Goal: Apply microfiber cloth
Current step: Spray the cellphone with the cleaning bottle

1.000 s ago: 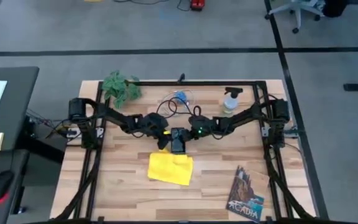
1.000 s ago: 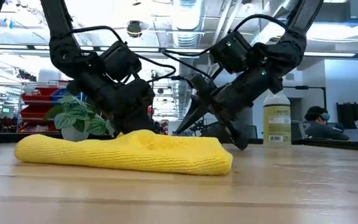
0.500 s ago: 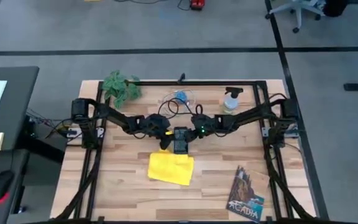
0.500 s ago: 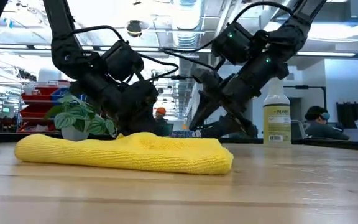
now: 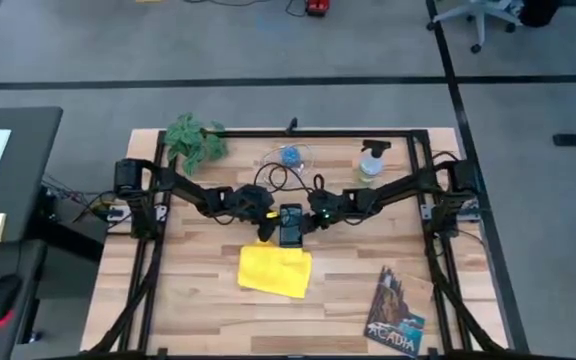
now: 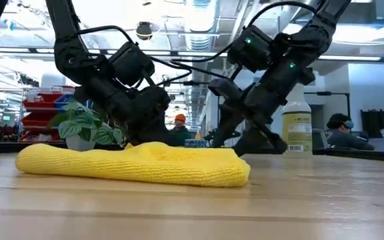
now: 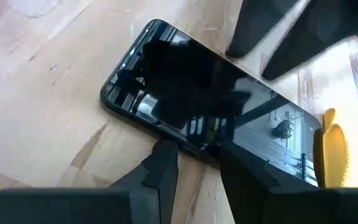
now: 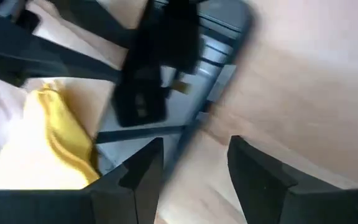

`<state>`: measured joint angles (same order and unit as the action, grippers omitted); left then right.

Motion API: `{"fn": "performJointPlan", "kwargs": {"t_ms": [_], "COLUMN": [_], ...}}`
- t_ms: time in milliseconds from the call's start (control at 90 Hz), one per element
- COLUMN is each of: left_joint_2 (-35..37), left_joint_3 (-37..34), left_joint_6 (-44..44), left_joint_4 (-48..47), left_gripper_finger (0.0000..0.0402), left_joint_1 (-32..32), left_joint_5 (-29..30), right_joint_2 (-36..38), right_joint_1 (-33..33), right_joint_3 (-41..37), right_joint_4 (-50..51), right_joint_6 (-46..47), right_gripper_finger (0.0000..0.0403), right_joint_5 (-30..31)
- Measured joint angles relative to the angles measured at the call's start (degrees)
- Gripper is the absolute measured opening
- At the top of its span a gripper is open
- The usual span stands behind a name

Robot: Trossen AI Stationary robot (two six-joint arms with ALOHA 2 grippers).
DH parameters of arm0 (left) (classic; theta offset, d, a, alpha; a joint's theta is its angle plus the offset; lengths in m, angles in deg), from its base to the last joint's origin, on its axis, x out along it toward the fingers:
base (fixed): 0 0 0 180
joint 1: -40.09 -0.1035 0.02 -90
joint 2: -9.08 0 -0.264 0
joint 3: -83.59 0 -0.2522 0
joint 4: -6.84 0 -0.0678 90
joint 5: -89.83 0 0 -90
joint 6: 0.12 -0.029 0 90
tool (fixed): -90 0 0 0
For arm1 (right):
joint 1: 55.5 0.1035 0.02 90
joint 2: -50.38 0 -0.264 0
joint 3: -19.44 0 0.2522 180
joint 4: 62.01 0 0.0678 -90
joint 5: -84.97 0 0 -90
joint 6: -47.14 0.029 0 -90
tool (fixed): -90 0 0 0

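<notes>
The yellow microfiber cloth lies rumpled and flat on the wooden table, seen also in the low view. Just beyond its far edge a black smartphone lies screen up on the table. My left gripper stands open at the phone's left long side, fingertips by its edge. My right gripper stands open at the phone's right long side. Both point down at a slant behind the cloth. My left gripper has its fingertips at the phone's left long edge, slanting down from the table's left. Whether they touch it I cannot tell. My right gripper has its fingers on either side of the phone's right long edge, slanting down from the right. Blur hides whether they touch.
A green leafy plant stands at the far left. A small blue object amid cables and a spray bottle stand at the far edge. A book lies near right. Bare wood shows to the left of the cloth.
My right gripper has barely moved at the phone's right side, only tipping steeper. The cloth has stayed where it was.
</notes>
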<state>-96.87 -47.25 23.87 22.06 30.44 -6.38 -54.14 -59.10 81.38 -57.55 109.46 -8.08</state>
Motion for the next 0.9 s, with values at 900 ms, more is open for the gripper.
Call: {"fn": "performJointPlan", "kwargs": {"t_ms": [900], "left_joint_2": [-0.21], "left_joint_3": [-0.20], "left_joint_6": [2.16], "left_joint_4": [4.66], "left_gripper_finger": [0.0097], "left_joint_1": [0.00], "left_joint_5": [2.07], "right_joint_2": [-2.48], "right_joint_1": [-0.14], "right_joint_3": [0.85], "right_joint_4": [-9.66], "right_joint_6": [3.66], "right_gripper_finger": [0.0224], "right_joint_5": [2.08]}}
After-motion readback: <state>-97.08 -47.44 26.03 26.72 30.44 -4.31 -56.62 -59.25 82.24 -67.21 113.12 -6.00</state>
